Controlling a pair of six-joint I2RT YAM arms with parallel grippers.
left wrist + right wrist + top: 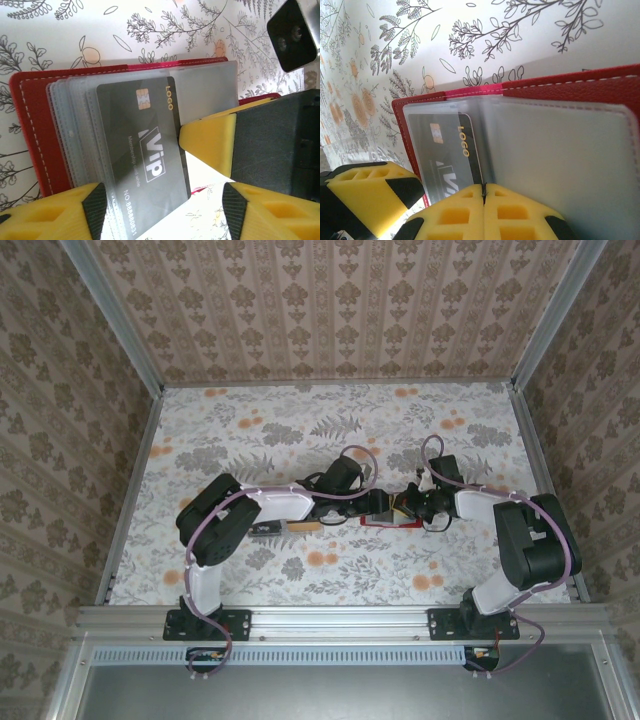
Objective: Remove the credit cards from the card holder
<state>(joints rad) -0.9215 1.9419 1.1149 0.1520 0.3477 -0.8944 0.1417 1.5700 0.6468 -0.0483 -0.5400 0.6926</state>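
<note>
Fingers (pixel 52 215) of the left gripper (pixel 162 212) stood apart astride the dark grey credit card (pixel 145 150), which I saw lying partly out of the clear sleeves (pixel 205 90) of the red card holder (pixel 30 130) on the floral table (pixel 60 40), while the right gripper (pixel 484 200), its tips pressed together, bore down on a sleeve.

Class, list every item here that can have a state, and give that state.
red card holder, open, lying flat.
clear sleeves, fanned out.
dark grey VIP card, face up among the sleeves.
left gripper, open, straddling the card.
right gripper, shut, tips against the sleeves.
</note>
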